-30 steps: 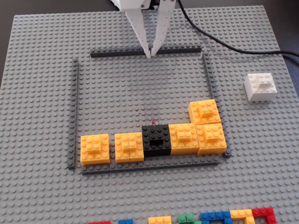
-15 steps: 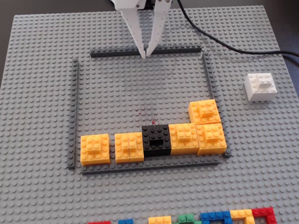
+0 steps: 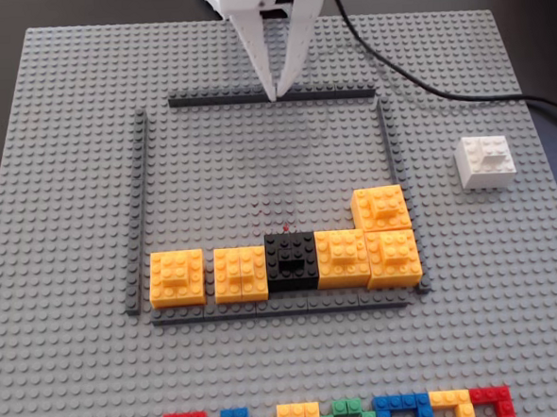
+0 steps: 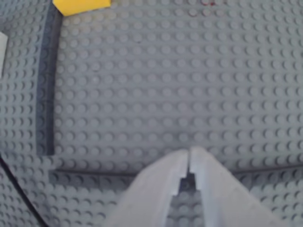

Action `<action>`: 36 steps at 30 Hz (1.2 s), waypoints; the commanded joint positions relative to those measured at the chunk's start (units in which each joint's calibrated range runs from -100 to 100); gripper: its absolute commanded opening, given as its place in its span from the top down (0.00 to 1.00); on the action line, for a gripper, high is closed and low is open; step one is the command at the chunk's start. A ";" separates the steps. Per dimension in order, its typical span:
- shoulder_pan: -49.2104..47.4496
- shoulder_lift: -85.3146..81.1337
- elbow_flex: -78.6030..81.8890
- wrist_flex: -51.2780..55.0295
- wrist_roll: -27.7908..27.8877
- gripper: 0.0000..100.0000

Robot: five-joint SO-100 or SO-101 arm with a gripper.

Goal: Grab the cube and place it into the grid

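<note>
The white arm reaches down from the top edge of the fixed view, its end effector point(image 3: 277, 93) pointing straight down with fingertips pressed together, empty, at the far dark strip point(image 3: 272, 97) of the grid point(image 3: 257, 172). The white cube point(image 3: 486, 162) sits on the grey baseplate point(image 3: 71, 372) outside the grid, right of its right strip, well apart from the arm. Only this view shows the cube whole, plus five yellow blocks point(image 3: 177, 276) and a black block point(image 3: 291, 262) along the near side. The wrist view shows the closed fingers point(image 4: 189, 170) over the strip and a yellow corner point(image 4: 80, 5).
</note>
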 commanded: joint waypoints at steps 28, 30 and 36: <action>-19.70 48.48 -62.05 8.96 -12.94 0.99; -20.96 52.61 -64.86 8.77 -13.68 0.99; -23.83 67.14 -74.47 8.47 -15.82 1.00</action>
